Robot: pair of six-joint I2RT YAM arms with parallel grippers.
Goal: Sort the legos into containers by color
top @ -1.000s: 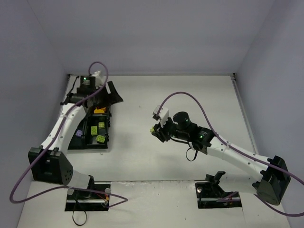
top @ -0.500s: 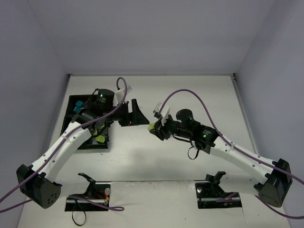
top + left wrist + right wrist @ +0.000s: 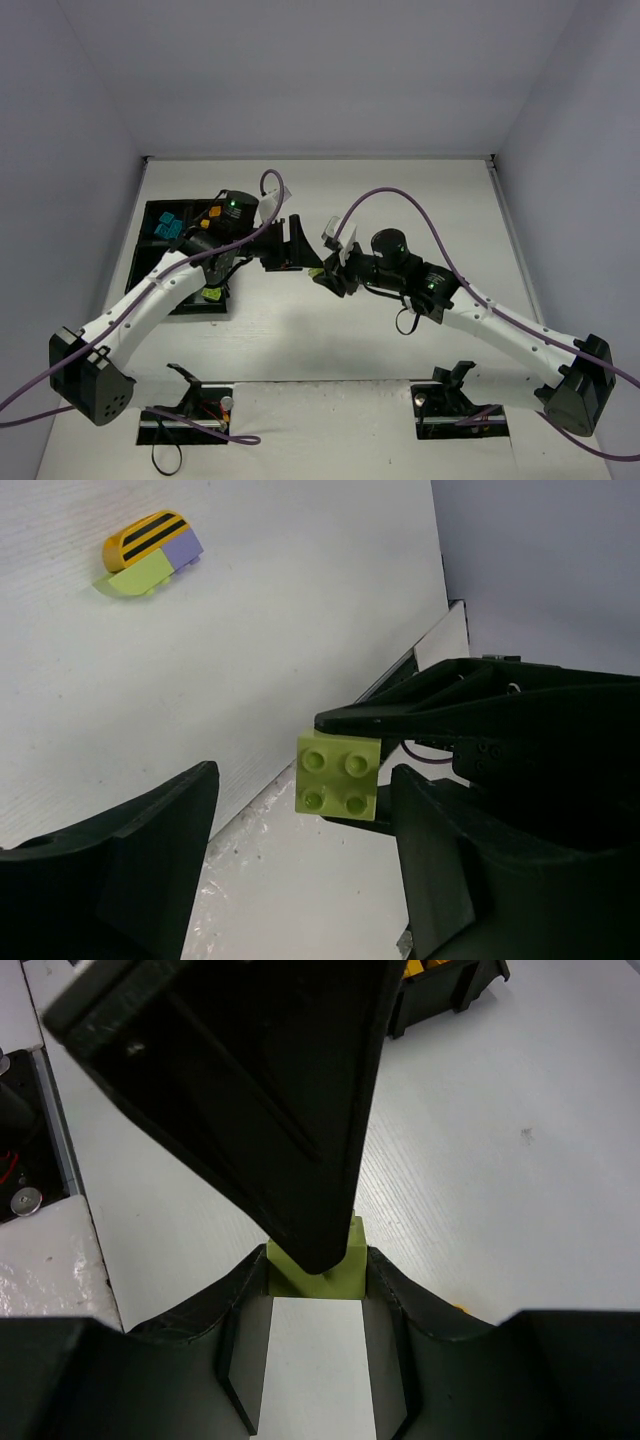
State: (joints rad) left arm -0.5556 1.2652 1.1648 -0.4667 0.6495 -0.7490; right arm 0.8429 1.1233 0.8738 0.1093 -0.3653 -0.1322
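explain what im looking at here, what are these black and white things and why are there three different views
Those are two robot arms, bolted at the near edge of a table. Each ends in a two-finger gripper. The wide view looks down from above. The two close-ups come from a small camera on each wrist.

Their job is sorting toy bricks by colour into the black tray on the left, which already holds teal bricks.

The right gripper pinches a lime brick above the table. The left gripper is open, with a finger on each side of the brick and not touching it, probably about to take it. A small orange, lavender and lime stack lies loose on the table.
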